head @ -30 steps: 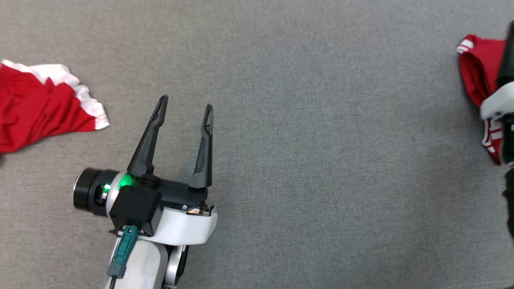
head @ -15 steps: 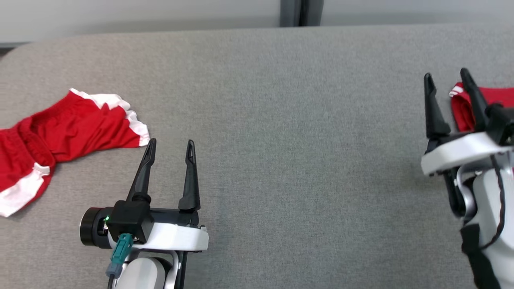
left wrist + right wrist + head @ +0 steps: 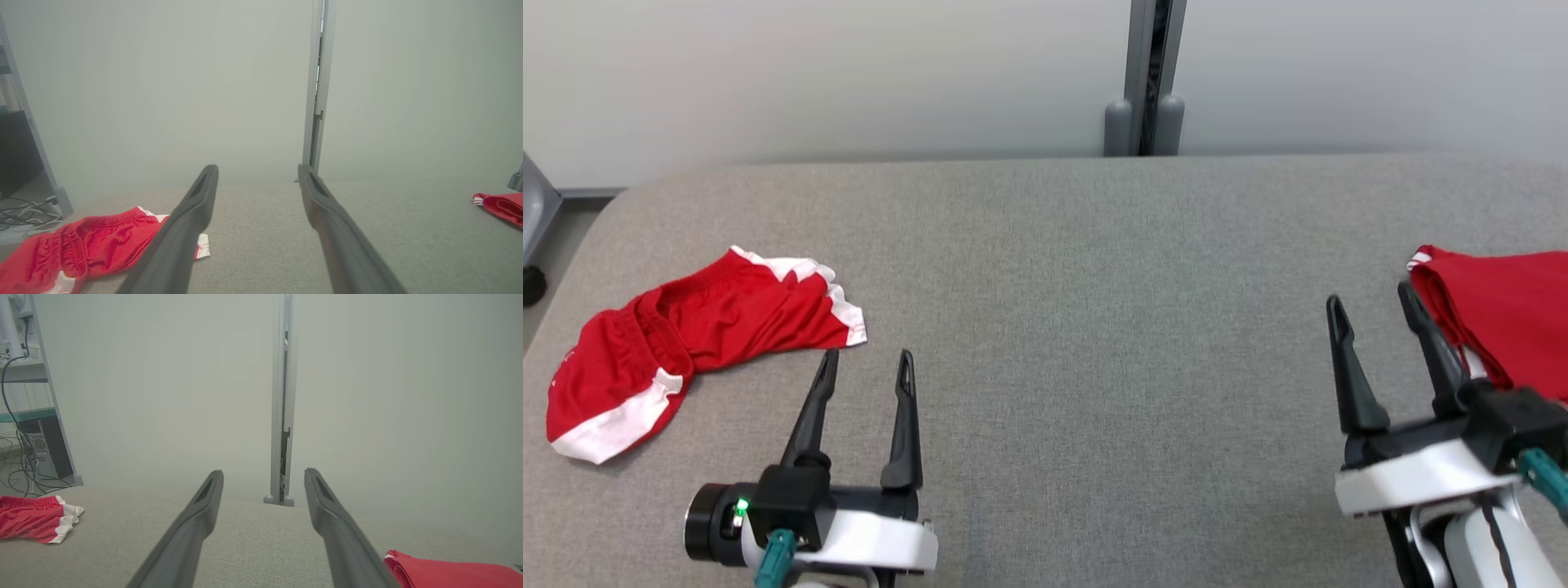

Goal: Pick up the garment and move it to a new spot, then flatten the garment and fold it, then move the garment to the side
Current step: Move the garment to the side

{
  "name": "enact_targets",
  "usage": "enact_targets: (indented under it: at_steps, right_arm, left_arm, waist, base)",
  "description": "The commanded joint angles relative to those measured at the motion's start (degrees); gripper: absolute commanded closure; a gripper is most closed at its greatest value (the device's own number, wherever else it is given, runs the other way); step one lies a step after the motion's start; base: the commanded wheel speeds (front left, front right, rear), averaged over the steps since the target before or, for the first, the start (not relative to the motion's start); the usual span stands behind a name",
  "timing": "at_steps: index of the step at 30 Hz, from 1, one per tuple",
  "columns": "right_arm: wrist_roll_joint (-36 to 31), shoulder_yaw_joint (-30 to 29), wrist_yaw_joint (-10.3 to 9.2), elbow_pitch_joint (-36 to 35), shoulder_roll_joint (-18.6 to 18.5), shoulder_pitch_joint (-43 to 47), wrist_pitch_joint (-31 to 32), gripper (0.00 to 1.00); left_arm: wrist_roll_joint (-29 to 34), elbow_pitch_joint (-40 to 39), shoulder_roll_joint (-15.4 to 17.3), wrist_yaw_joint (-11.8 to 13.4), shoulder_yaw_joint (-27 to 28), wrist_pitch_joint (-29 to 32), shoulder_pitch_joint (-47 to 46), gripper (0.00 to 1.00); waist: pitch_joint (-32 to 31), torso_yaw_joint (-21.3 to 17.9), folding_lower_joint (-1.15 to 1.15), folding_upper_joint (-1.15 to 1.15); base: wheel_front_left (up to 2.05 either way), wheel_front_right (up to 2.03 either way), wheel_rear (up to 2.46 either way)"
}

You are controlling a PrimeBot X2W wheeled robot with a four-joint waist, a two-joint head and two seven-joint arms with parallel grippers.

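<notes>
A crumpled red garment [image 3: 686, 335] with white trim, shaped like shorts, lies at the table's left end; it also shows as the red garment [image 3: 81, 249] low left in the left wrist view and as the red garment [image 3: 32, 522] far left in the right wrist view. My left gripper [image 3: 868, 357] stands open just right of its near hem, apart from it, with nothing between its fingers [image 3: 192, 216]. My right gripper [image 3: 1370, 296] is open and empty at the lower right, beside a folded red piece [image 3: 1503, 310].
The grey padded table [image 3: 1078, 269] runs across the view, with rounded far corners. A pale wall and a grey post [image 3: 1145, 82] stand behind it. The folded red piece [image 3: 449, 573] lies at the table's right end. A shelf frame and cables [image 3: 24, 465] stand beyond the left end.
The head camera has tilted up, bringing the table's far edge and the wall into view. My right gripper has drawn back from the folded red piece. Both grippers stay open.
</notes>
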Motion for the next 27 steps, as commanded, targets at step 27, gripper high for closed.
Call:
enact_targets:
  at_steps: [27]
  right_arm:
    - [0.6, 0.5, 0.02, -1.3, 3.0, 12.3, -0.1, 0.0]
  left_arm:
    - [2.5, 3.3, -0.3, -1.5, 3.2, -0.3, 8.7, 0.0]
  waist:
    - [-5.7, -1.8, -0.01, 0.0]
  base:
    - [0.0, 0.0, 0.0]
